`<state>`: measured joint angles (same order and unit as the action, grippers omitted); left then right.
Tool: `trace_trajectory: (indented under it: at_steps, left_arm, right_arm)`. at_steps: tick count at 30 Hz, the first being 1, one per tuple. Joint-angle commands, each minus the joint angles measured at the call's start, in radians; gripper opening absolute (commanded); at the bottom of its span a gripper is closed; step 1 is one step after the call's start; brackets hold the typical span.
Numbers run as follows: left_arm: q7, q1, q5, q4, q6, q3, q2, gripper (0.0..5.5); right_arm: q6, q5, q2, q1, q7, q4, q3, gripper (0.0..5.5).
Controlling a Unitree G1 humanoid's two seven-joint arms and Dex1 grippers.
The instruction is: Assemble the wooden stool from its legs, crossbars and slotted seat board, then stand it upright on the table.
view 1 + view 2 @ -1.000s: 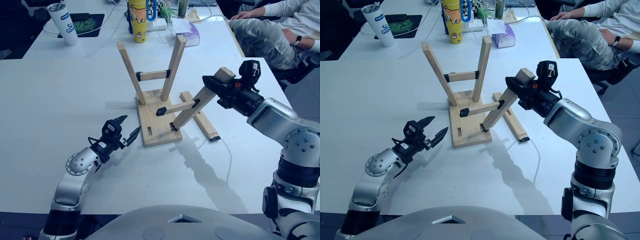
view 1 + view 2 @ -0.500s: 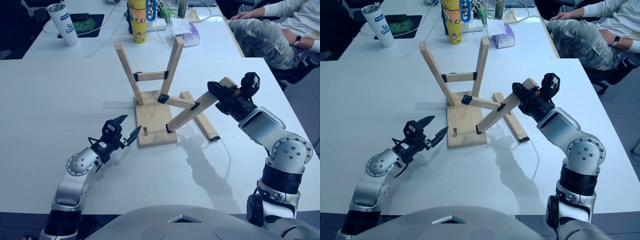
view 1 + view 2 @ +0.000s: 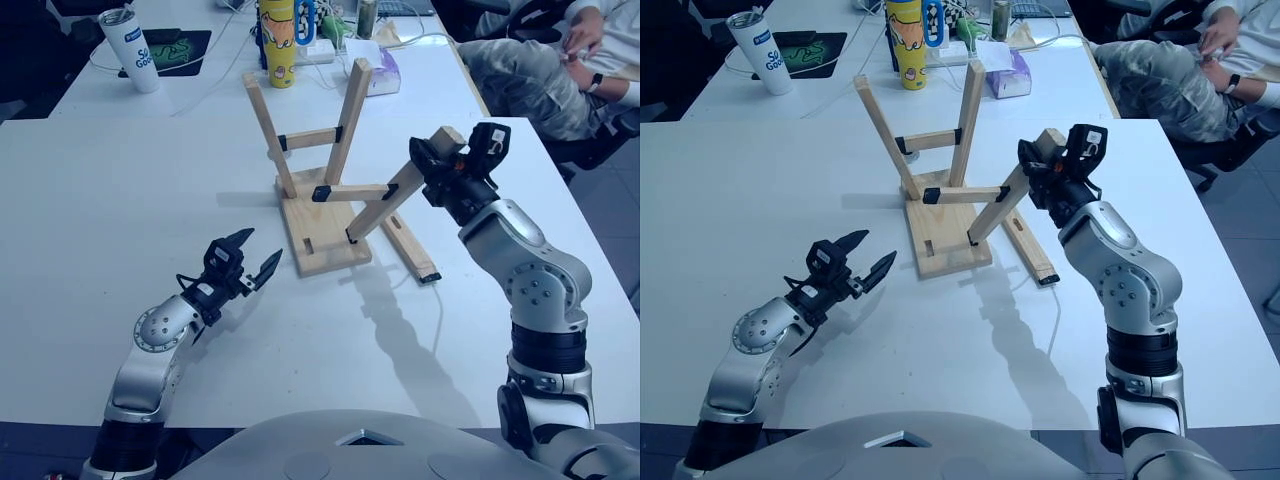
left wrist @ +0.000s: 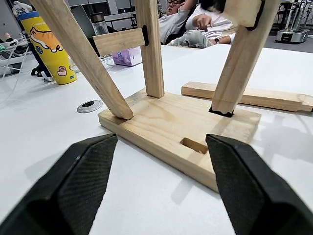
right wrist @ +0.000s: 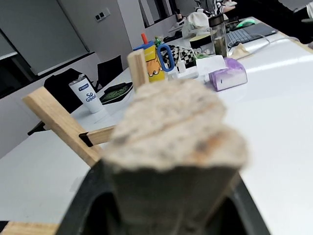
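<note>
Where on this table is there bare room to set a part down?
Widest bare table lies to the robot's left of the seat board, beyond the left gripper. Another free strip runs along the near edge between both arms. Crowded: around the board, the loose wooden piece on its right, and the right gripper holding a leg.

Work surface: white table [image 3: 120, 180], matte finish. Rear: 2nd white table [image 3: 210, 88] set just behind it, carrying white tumbler [image 3: 128, 45], yellow can [image 3: 277, 45], purple tissue box [image 3: 384, 72] and dark mouse pad [image 3: 185, 50]. Bkgd: grey wall [image 5: 44, 29], black chair [image 5: 110, 68].
</note>
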<state>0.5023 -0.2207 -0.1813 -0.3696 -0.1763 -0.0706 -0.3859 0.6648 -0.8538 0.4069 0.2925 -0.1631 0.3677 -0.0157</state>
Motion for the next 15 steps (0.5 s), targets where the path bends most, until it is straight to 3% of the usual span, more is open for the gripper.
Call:
trace_trajectory:
  at_steps: [1,7,14,15]
  left_arm:
    - [0.008,0.021,0.011,0.005,0.001,-0.008,-0.009,3.36]
    - [0.018,0.037,0.015,0.019,0.005,-0.015,-0.012,3.36]
    - [0.022,0.054,0.02,0.037,0.013,-0.018,-0.008,3.36]
    - [0.021,0.055,0.02,0.038,0.014,-0.019,-0.008,3.36]
  right_arm:
    - [-0.011,0.237,0.062,-0.079,0.047,-0.073,0.11,1.03]
    - [-0.051,0.354,0.071,-0.049,0.174,-0.102,0.176,1.05]
    - [-0.047,0.337,0.01,-0.016,0.202,-0.111,0.118,1.05]
    - [-0.055,0.34,0.002,-0.011,0.201,-0.109,0.108,1.34]
